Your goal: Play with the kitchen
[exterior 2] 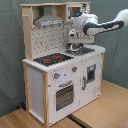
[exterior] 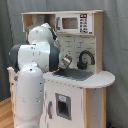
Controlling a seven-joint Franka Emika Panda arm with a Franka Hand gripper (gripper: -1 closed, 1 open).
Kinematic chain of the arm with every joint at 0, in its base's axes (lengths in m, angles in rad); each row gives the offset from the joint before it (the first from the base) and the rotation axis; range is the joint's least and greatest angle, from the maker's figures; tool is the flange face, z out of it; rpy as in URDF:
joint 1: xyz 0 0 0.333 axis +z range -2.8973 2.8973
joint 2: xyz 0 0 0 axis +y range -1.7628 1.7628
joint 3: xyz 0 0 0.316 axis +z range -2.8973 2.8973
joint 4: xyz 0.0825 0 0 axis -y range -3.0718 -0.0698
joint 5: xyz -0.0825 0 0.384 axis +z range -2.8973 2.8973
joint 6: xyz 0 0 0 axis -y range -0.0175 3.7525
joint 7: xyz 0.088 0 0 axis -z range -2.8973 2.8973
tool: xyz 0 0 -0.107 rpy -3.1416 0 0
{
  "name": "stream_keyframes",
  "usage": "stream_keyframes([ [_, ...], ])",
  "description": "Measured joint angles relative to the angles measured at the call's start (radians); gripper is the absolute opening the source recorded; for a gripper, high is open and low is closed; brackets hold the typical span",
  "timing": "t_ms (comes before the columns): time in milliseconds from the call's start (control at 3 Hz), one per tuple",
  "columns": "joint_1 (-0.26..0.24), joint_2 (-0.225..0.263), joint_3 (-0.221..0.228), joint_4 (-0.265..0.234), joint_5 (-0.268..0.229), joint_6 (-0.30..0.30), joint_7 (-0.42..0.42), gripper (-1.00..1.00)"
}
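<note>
One white arm (exterior: 32,65) in both exterior views, bent over the kitchen (exterior 2: 60,75). Stands on a wooden table (exterior 2: 100,115) in the second exterior view, before a grey curtain (exterior 2: 10,50).

Seen in the second exterior view: black stovetop (exterior 2: 52,59) with red rings toward the second exterior view's left, grey hood (exterior 2: 49,20) above it, oven door (exterior 2: 64,95) below, knobs (exterior 2: 57,76) just over the door. Reaches in from the second exterior view's right, the arm, wrist turned down over the sink side of the counter.

Seen in the first exterior view: microwave (exterior: 70,23) on the upper shelf, black faucet (exterior: 85,58) curving over the sink (exterior: 75,74), white counter rounded toward the first exterior view's right. Fills the first exterior view's left, the arm's bulky body, hiding the stove side.

Pincer (exterior: 65,62) low over the sink, just beside the faucet, tilted downward; also visible in the second exterior view (exterior 2: 75,44) above the counter. Closed; cannot tell whether anything sits in it.
</note>
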State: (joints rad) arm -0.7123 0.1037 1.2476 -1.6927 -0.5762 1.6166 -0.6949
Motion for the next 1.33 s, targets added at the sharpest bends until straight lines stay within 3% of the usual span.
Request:
stream_keyframes([
  [333, 0.008, -0.02, 0.037, 0.031, 0.007, -0.039, 0.081, -1.0],
  [667, 0.019, 0.007, 0.089, 0.031, 0.007, 0.015, 0.15, -1.0],
  [1333, 0.11, 0.101, 0.103, 0.031, 0.0, 0.144, 0.23, -1.0],
])
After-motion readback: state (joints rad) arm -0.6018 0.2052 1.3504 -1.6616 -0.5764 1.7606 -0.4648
